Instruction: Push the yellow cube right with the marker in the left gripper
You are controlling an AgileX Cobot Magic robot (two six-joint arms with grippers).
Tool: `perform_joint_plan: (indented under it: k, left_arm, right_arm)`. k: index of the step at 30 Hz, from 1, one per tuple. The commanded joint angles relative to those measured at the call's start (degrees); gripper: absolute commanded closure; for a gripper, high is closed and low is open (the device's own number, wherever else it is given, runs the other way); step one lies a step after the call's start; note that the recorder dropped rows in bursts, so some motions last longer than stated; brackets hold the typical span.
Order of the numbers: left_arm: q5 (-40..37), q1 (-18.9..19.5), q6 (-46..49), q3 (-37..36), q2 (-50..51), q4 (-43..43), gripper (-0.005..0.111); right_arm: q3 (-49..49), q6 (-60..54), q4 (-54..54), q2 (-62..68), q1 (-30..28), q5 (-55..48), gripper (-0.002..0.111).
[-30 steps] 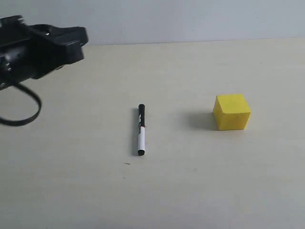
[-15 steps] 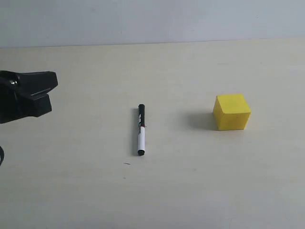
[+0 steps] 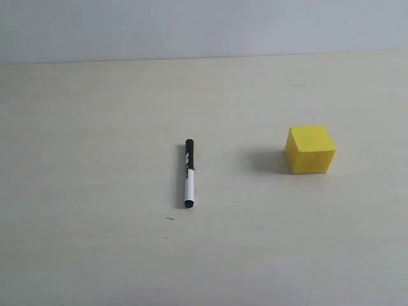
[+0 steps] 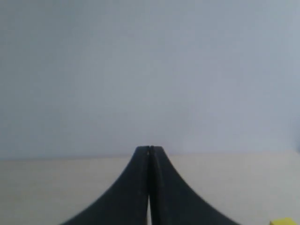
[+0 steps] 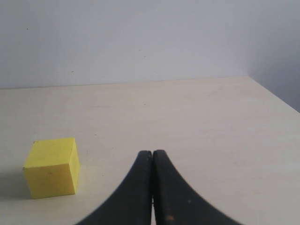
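The marker (image 3: 189, 173) lies loose on the table near the middle of the exterior view, black cap half toward the back, white barrel toward the front. The yellow cube (image 3: 310, 150) rests to its right, well apart from it. Neither arm shows in the exterior view. My left gripper (image 4: 149, 149) is shut with nothing between its jaws; a sliver of the yellow cube (image 4: 284, 221) shows at the frame's corner. My right gripper (image 5: 152, 153) is also shut and empty, with the yellow cube (image 5: 51, 167) off to one side of it.
The pale table (image 3: 95, 242) ends at a grey wall (image 3: 191, 29) behind. In the right wrist view the table's edge (image 5: 276, 96) runs close to that arm's side.
The left arm has pulled back out of the exterior view to the left. The marker and the cube have not moved.
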State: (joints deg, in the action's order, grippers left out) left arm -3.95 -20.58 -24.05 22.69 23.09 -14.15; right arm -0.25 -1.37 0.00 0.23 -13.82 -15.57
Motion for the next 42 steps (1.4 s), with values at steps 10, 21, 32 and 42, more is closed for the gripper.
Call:
perform_joint_plan:
  k: [10,21,32,42]
  left_arm:
    - [-10.3,11.8,1.9,-0.1,-18.7,-0.7,0.107]
    - [-12.1,18.3,5.2,-11.6,-23.1,-2.0,0.107]
    - [-11.0,18.3,6.1,-21.3,-23.1,-2.2,0.107]
    - [-12.1,18.3,6.1,-22.7,-23.1,-2.2,0.107]
  right_arm:
    - [0.3,-0.3,0.0,-0.2,-0.2,0.3,0.108]
    - [0.3,-0.3,0.0,-0.2,-0.2,0.3,0.108]
    - [0.3,-0.3,0.0,-0.2,-0.2,0.3,0.108]
    - [0.3,-0.3,0.0,-0.2,-0.2,0.3,0.108]
